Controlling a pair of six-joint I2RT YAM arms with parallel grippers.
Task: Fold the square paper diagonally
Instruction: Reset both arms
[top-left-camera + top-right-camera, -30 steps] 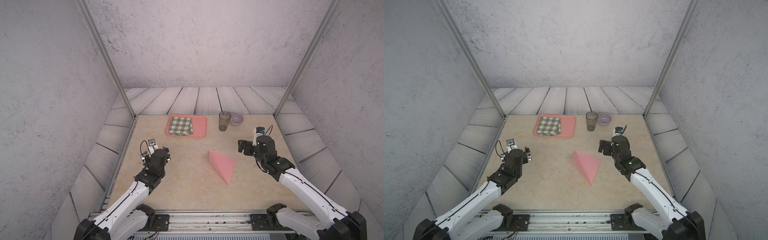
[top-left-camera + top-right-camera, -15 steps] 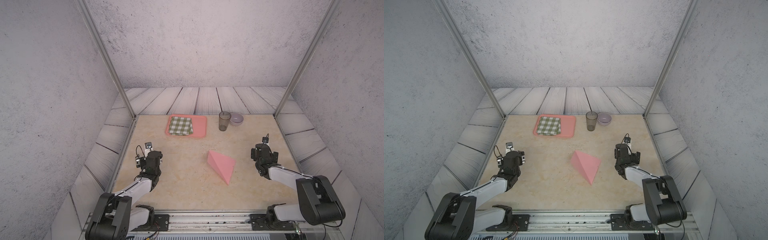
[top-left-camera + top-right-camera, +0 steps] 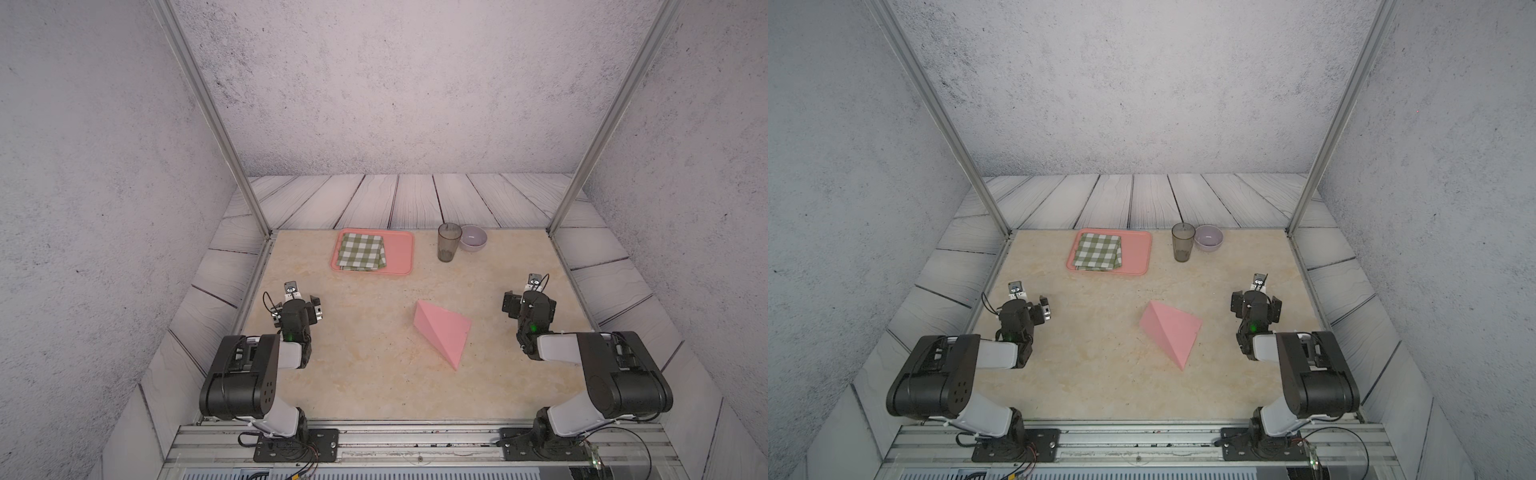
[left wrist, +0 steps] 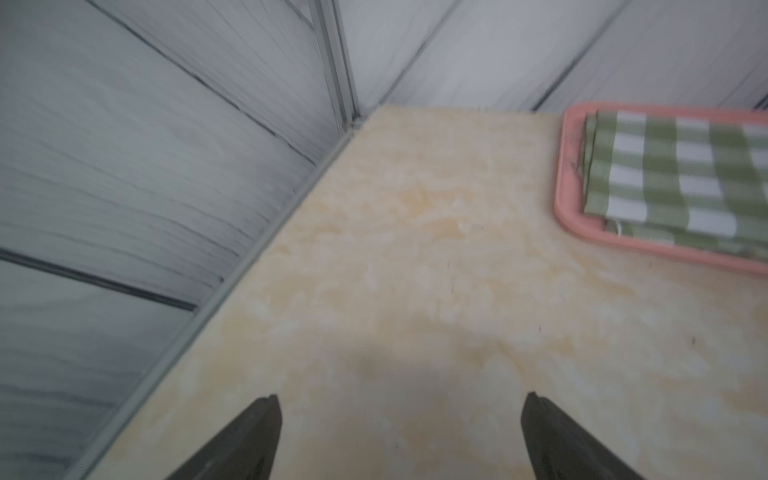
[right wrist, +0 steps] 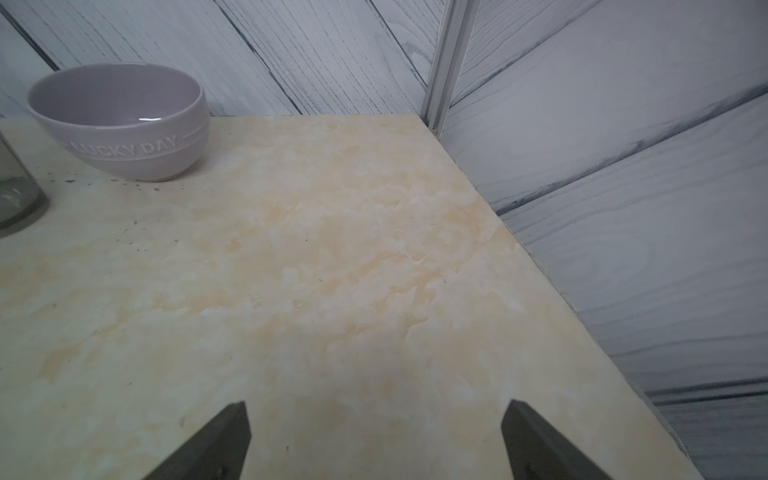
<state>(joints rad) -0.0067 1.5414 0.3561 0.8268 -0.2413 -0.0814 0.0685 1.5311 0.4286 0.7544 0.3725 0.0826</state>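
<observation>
The square paper (image 3: 442, 332) (image 3: 1169, 332) is pink and lies on the tabletop right of centre, folded into a triangle with its long point toward the front. Nothing touches it. My left gripper (image 3: 296, 307) (image 3: 1022, 308) hovers near the table's left edge, far to the left of the paper, open and empty. My right gripper (image 3: 530, 305) (image 3: 1255, 305) stands near the right edge, to the right of the paper, also open and empty. In the left wrist view the left gripper (image 4: 402, 399) frames only bare table, and so does the right gripper (image 5: 376, 404) in the right wrist view; the paper is out of both.
At the back stands a salmon-pink tray (image 3: 405, 253) (image 4: 563, 187) holding a green-and-white checked cloth (image 3: 361, 251) (image 4: 673, 174). To its right are a dark tumbler (image 3: 448, 243) (image 5: 16, 195) and a lilac bowl (image 3: 473, 237) (image 5: 120, 124). Panelled walls and metal posts border the table.
Both arms have lowered their grippers over the table's sides. The folded paper has stayed where it was.
</observation>
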